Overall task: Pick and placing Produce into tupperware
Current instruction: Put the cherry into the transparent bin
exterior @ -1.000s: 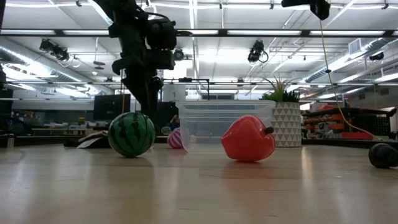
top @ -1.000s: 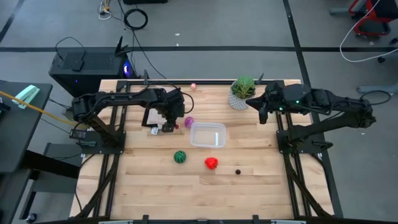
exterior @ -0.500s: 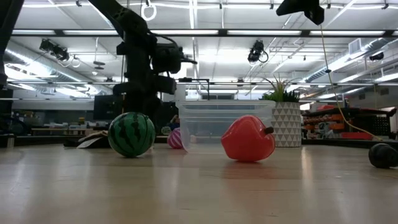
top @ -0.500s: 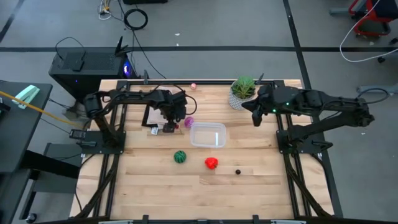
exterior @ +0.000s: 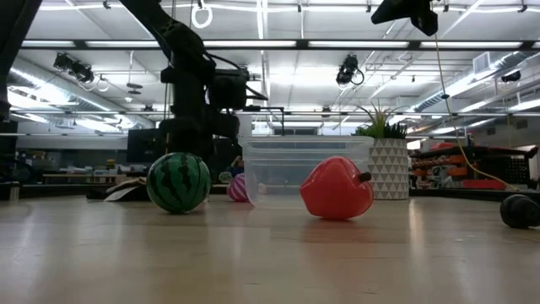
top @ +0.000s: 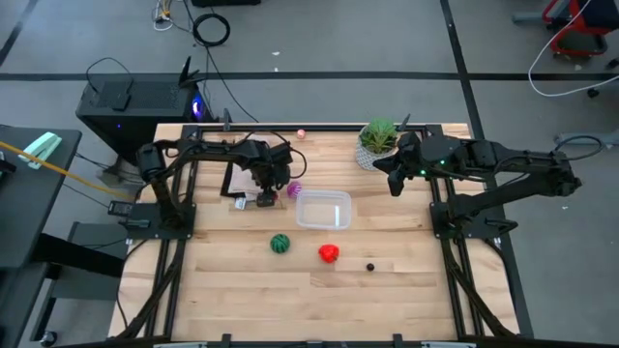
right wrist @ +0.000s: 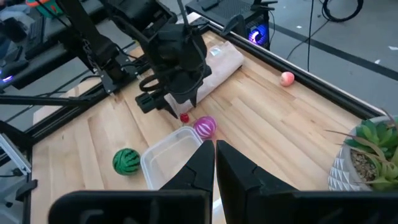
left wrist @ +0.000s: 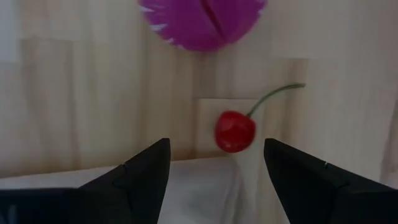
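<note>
- Left wrist view: left end effector (left wrist: pixel 214 168) spread wide over a toy cherry (left wrist: pixel 236 130), purple-pink ball (left wrist: pixel 202 22) just beyond it. High view hides the cherry under the arm.
- Tupperware (top: pixel 323 210) mid-desk (top: pixel 242 290), empty.
- Watermelon ball (top: pixel 280 244) and red pepper (top: pixel 329 253) lie near it.
- Right end effector (right wrist: pixel 214 163) pressed together, raised beside the potted plant (top: pixel 376 143).

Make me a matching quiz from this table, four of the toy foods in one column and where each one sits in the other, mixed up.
Things:
1. cherry
2. watermelon ball
3. red pepper
4. small pink piece

Places:
A. near the table's far edge, left of the potted plant
B. on the wood between the open left claw's fingers
C. just in front of the tupperware, right of the striped ball
D. in front of the tub's left corner

Pairs: 1-B, 2-D, 3-C, 4-A
</note>
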You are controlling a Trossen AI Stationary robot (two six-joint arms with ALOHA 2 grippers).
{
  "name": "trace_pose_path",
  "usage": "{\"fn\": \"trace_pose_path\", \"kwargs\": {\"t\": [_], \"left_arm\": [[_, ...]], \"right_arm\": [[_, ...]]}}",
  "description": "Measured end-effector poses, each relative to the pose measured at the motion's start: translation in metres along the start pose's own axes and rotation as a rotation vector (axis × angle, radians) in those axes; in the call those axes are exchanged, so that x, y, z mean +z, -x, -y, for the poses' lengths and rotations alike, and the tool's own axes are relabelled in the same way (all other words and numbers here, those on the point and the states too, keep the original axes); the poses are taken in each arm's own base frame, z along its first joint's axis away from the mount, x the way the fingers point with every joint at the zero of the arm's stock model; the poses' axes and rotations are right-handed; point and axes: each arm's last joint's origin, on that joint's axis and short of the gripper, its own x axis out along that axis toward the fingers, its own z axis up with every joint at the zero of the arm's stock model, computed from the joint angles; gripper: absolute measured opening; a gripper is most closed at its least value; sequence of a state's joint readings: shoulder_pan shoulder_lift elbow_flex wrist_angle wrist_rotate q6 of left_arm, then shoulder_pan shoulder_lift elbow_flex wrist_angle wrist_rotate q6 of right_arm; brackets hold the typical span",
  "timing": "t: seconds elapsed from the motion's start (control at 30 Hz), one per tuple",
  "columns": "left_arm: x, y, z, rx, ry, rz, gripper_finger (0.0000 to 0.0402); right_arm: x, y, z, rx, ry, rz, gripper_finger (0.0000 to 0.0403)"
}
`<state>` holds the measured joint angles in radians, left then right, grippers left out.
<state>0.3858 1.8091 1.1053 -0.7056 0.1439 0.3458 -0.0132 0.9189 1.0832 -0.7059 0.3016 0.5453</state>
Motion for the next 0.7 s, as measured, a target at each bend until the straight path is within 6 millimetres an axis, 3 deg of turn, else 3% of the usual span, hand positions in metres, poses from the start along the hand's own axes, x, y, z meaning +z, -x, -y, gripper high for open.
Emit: {"fn": "trace_pose_path", "kwargs": {"t": [0.37, 0.7], "left_arm": [[0.008, -0.015, 0.012, -0.013, -0.057, 0.003, 0.0254], [0.01, -0.015, 0.014, 0.003, -0.062, 0.004, 0.0224]], "right_arm": [[0.0, 0.0, 0.0, -0.001, -0.002, 0.001, 0.0023], [0.0, 0.0, 0.0, -0.004, -0.003, 0.002, 0.0023]]}}
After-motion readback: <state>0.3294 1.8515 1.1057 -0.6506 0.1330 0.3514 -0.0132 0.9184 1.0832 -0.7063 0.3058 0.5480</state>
